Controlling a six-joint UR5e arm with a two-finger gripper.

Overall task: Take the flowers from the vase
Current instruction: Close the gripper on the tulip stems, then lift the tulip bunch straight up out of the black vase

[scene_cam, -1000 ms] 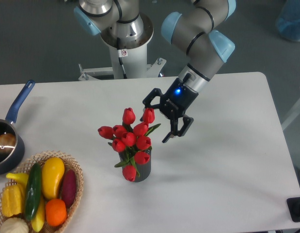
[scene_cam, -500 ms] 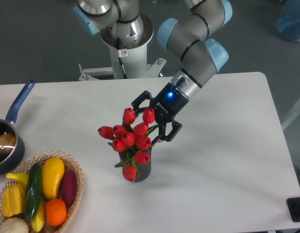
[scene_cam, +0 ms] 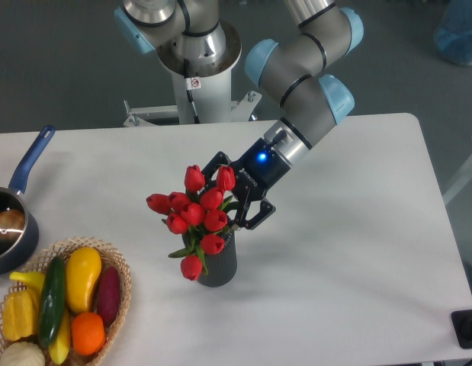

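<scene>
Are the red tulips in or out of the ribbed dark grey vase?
In. The red tulips have stems running down into the mouth of the ribbed dark grey vase, which stands upright on the white table.

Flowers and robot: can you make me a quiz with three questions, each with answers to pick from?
1. Where are the flowers?
A. in the vase
B. in the basket
C. flat on the table

2. What colour are the buds?
A. yellow
B. red
C. white

3. Where is the gripper?
A. above the pan
B. far off, at the table's right edge
C. right up against the right side of the bunch

Answers:
1. A, the stems go down into the dark vase's mouth.
2. B, every bud is red.
3. C, its black fingers sit amid the buds on the right; whether they squeeze the stems is hidden.
</scene>
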